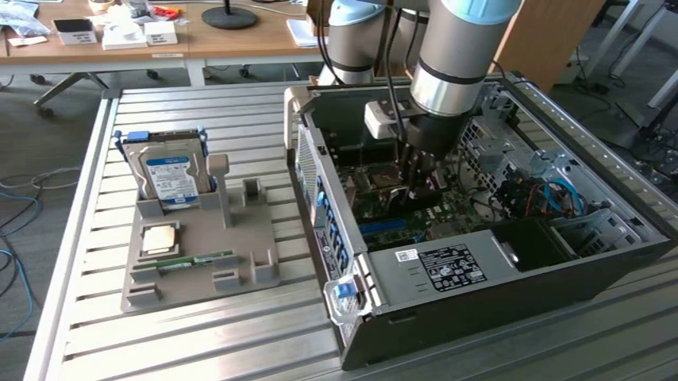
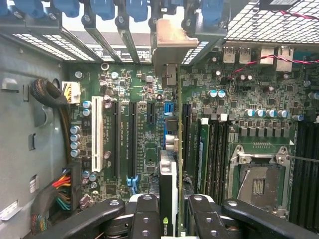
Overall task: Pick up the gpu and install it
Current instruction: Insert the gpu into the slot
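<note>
- Green motherboard (image 2: 144, 144) lies below. The gpu (image 2: 168, 169) hangs edge-on just above it inside the case (image 1: 509, 294).
- The gripper (image 2: 172, 211) has its black fingers narrowed onto the card's two faces.
- Risk: I can't tell whether the card edge lines up with a black slot (image 2: 132, 139). Pressing down off-line could jam the contacts or flex the board.
- Risk: the bent silver bracket (image 2: 172, 42) could snag the rear frame near the blue latches (image 2: 137, 7).
- The card is thin, rigid and smooth-faced, so it could pivot in the pinch.
</note>
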`<state>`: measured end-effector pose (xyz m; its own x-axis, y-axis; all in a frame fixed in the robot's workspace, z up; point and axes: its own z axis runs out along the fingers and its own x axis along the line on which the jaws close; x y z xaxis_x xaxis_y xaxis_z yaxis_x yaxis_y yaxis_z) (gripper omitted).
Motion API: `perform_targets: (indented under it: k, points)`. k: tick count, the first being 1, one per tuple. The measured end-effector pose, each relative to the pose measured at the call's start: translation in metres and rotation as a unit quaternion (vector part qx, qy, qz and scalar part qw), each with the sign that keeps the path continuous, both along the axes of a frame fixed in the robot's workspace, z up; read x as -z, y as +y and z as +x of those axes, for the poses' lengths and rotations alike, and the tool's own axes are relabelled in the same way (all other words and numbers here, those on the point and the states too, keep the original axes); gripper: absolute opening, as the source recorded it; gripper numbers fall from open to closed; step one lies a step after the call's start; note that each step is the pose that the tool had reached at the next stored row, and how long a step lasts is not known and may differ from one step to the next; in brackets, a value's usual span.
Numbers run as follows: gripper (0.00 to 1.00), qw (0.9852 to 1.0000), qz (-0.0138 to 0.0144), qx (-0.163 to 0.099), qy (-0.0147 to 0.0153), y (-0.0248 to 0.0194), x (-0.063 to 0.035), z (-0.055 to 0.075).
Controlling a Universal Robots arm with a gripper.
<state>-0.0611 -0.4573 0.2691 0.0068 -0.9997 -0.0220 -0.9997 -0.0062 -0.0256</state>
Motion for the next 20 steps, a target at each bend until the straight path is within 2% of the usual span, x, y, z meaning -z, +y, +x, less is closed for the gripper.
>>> perform_targets:
  k: [20]
  points:
    - [0.27,1.0000,-0.0006,0.000,0.0001,0.0004,0.0065,-0.0076]
